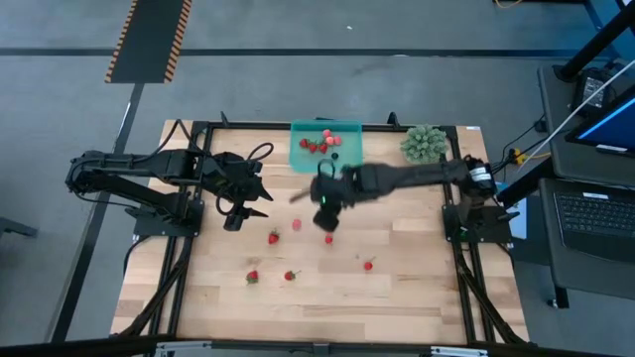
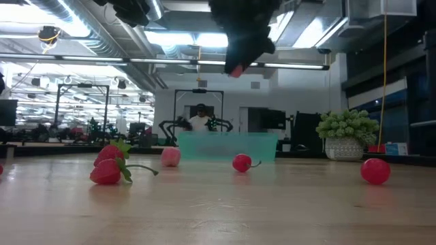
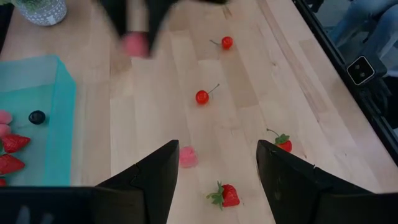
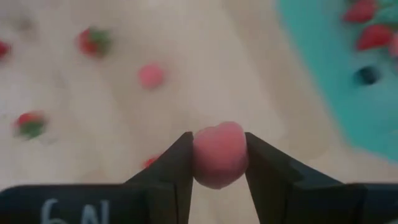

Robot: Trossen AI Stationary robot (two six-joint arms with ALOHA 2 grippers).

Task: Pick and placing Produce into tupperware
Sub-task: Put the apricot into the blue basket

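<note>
1. The wooden table (image 1: 397,288) spreads under both my arms. Its near half is mostly bare boards, with only a few loose pieces scattered toward the middle.
2. The teal tupperware (image 1: 342,157) sits at the far edge, centred. Inside lie several red strawberries (image 1: 316,145) and one dark berry (image 3: 37,116); its front part is uncovered.
3. A spiky green plant ball (image 1: 424,142) stands just right of the tupperware at the far edge, apart from it.
4. My right gripper (image 4: 219,163) hangs above the table just in front of the tupperware, raised clear of the boards, fingers clenched on a pink berry (image 4: 219,152).
5. My left gripper (image 3: 217,171) waits over the left side, fingers spread with nothing between them.
6. Loose on the boards: a pink piece (image 3: 188,156), three strawberries (image 3: 227,195), and two cherries (image 3: 202,96) with stems, all well apart from the tupperware.
</note>
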